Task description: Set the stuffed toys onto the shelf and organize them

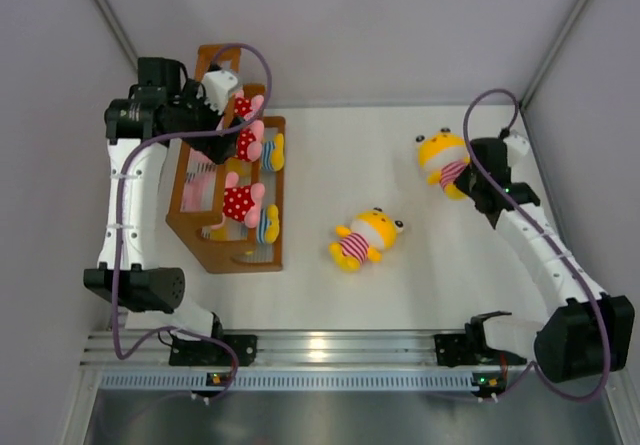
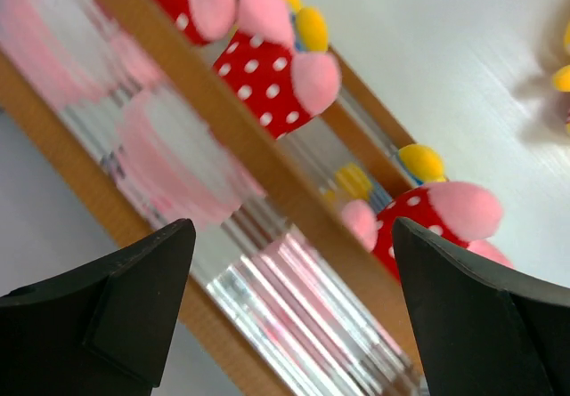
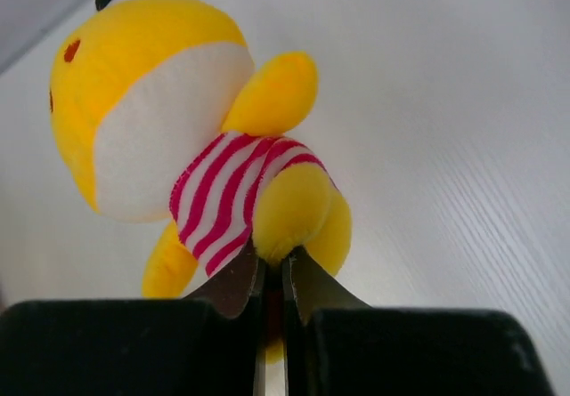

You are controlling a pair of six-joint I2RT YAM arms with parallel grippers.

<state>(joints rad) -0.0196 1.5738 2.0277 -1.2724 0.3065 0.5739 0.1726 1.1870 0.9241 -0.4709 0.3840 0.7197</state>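
Note:
The brown stepped shelf [image 1: 196,227] stands at the left and holds several stuffed toys, among them pink-headed ones in red dotted outfits [image 1: 238,202] and blue-striped yellow ones [image 1: 268,225]. My left gripper [image 1: 222,100] hovers open over the shelf's far end; in the left wrist view [image 2: 294,307] its jaws are wide apart above a rail, with red dotted toys [image 2: 267,76] beyond. My right gripper [image 1: 478,187] is shut on the leg of a yellow-headed toy in pink-and-white stripes [image 3: 205,156], also seen from above [image 1: 443,160]. Another such toy [image 1: 366,238] lies on the table's middle.
Grey walls close in the white table [image 1: 420,285] at left, right and back. An aluminium rail [image 1: 330,345] with both arm bases runs along the near edge.

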